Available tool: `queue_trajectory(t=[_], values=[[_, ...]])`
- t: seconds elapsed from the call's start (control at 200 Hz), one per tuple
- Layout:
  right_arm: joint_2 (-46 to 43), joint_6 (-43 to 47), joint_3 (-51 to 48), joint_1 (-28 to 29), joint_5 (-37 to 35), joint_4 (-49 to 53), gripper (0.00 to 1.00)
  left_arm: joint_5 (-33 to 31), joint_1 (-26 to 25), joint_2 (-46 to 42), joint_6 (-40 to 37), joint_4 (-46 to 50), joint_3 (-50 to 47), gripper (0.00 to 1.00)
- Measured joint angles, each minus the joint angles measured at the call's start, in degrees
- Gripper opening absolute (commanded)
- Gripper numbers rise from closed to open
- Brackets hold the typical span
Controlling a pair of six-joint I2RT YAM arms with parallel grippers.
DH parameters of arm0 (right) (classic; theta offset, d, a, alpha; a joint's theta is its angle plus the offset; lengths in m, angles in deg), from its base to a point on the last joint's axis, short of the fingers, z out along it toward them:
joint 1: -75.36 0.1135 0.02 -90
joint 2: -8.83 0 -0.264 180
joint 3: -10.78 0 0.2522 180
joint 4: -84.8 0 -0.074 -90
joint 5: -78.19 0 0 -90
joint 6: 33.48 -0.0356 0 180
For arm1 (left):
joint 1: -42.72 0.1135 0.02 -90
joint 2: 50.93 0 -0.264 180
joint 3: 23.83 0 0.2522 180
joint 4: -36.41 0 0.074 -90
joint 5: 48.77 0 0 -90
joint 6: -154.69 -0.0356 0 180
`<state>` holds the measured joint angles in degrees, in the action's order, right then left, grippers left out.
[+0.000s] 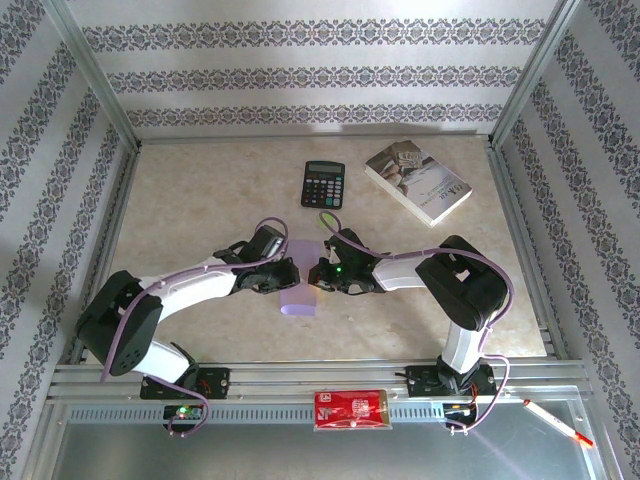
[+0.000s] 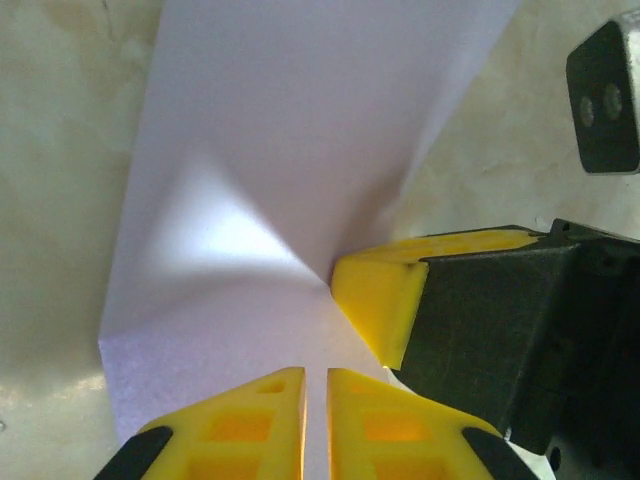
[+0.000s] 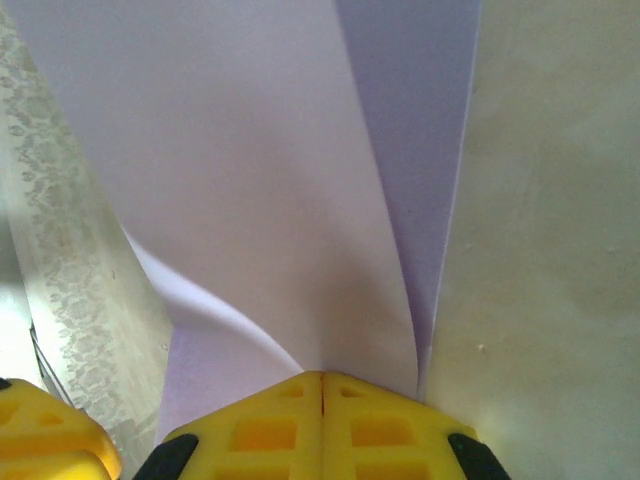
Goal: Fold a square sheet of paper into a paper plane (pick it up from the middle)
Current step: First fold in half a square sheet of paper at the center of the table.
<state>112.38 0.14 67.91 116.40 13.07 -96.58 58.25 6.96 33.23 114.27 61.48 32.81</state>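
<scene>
The right pincer [image 3: 322, 380] is pressing its yellow fingers tight together on the square sheet of paper [image 3: 250, 170], and the lilac sheet is rising out of the grip in two curving layers. The left pincer [image 2: 316, 378] is meeting it from the opposite side. Its fingers are standing almost together, with a thin slit between them where lilac is showing; I cannot tell whether they are gripping. One yellow fingertip of the right pincer is touching the sheet just beyond them, where creases are fanning out. From above, both arms are converging at the middle of the marbled surface [image 1: 190, 200], with the sheet's near end poking out below the pincers. A calculator [image 1: 322, 184] and a book [image 1: 417, 180] are lying well apart behind them.
</scene>
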Motion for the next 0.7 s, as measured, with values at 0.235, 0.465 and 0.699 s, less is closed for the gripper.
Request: queue_trajectory(t=[0.235, 0.465, 0.699], values=[[0.0, 0.0, 0.0, 0.0, 0.0, 0.0, 0.00, 3.1, 4.5, 2.1, 1.2, -1.4, -5.1, 0.11], [0.0, 0.0, 0.0, 0.0, 0.0, 0.0, 0.00, 6.1, 6.6, 1.5, 1.7, -4.6, -7.7, 0.11], [0.0, 0.0, 0.0, 0.0, -0.1, 0.0, 0.00, 8.4, 6.6, -4.5, 3.4, -5.0, -10.0, 0.13]])
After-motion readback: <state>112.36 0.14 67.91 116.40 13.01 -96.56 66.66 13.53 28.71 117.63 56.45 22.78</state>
